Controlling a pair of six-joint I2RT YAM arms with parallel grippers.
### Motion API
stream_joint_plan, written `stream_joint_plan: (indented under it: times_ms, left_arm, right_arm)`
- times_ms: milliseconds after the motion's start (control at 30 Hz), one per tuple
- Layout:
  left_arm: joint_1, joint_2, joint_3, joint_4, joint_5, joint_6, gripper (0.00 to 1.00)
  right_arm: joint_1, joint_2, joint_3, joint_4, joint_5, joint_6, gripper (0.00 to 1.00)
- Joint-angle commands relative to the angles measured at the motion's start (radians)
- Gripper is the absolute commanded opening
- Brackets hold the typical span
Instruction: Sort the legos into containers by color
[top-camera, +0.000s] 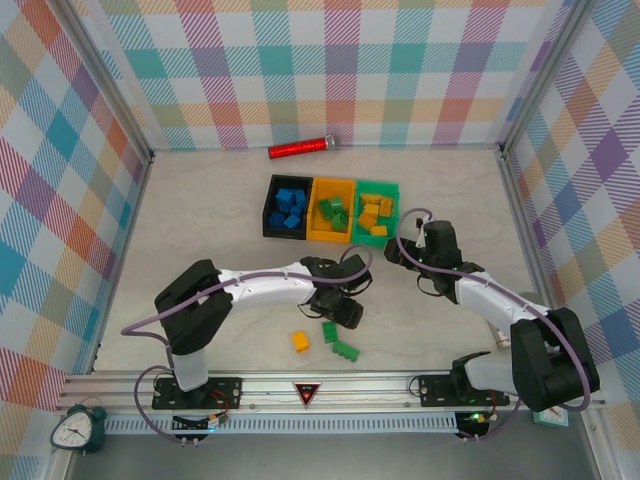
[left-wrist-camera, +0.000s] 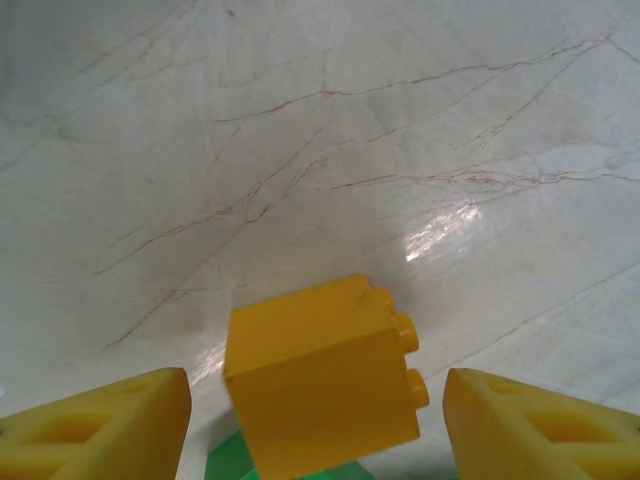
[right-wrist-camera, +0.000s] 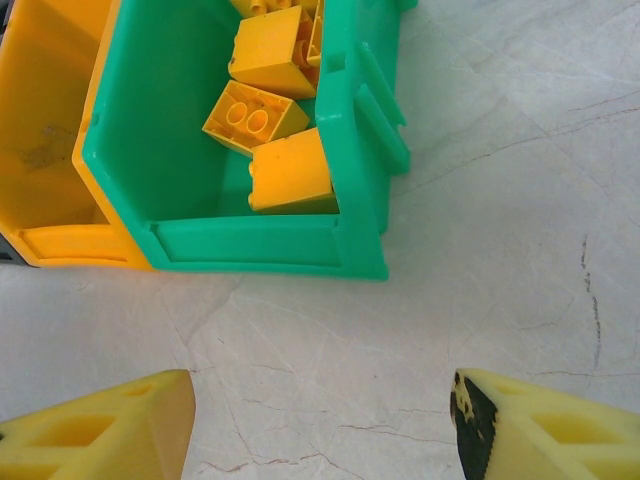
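Three bins stand in a row: a black bin (top-camera: 268, 210) with blue legos (top-camera: 289, 207), an orange-yellow bin (top-camera: 316, 222) with green legos (top-camera: 333, 211), and a green bin (top-camera: 376, 187) with yellow legos (top-camera: 375, 214). A loose yellow lego (top-camera: 300, 341) and two green legos (top-camera: 329, 332) (top-camera: 346, 351) lie near the front. My left gripper (top-camera: 345, 312) is open just beyond them; in its wrist view another yellow lego (left-wrist-camera: 320, 385) lies on its side between the fingers with gaps on both sides, and a green lego (left-wrist-camera: 228, 460) shows below it. My right gripper (top-camera: 397, 253) is open over bare table, near the green bin (right-wrist-camera: 260, 245).
A red cylinder with a silver tip (top-camera: 301, 148) lies by the back wall. Checked walls enclose the table on three sides. The orange-yellow bin's corner (right-wrist-camera: 50, 150) shows left of the green bin in the right wrist view.
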Motion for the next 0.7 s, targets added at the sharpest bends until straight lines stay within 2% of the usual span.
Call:
stream_joint_plan:
  times_ms: [0, 133, 267, 367, 467, 667]
  left_arm:
    - [-0.02, 0.043, 0.052, -0.019, -0.037, -0.092, 0.64]
    - [-0.021, 0.084, 0.093, -0.077, -0.078, -0.095, 0.62]
    - [-0.023, 0.09, 0.106, -0.087, -0.073, -0.087, 0.42]
    - [-0.022, 0.086, 0.111, -0.091, -0.085, -0.078, 0.37]
    - [-0.022, 0.087, 0.129, -0.094, -0.089, -0.063, 0.27]
    - [-0.021, 0.067, 0.179, -0.092, -0.106, -0.04, 0.26]
  right_arm:
    - [-0.004, -0.003, 0.0, 0.024, -0.012, 0.009, 0.69]
    - [-0.004, -0.009, -0.001, 0.021, -0.011, 0.009, 0.69]
    - [-0.004, -0.022, -0.004, 0.019, -0.012, 0.01, 0.69]
    - [-0.005, -0.025, -0.002, 0.013, -0.012, 0.006, 0.69]
    - [-0.004, -0.019, -0.004, 0.019, -0.005, 0.009, 0.69]
    - [-0.004, -0.014, -0.001, 0.019, -0.017, 0.012, 0.69]
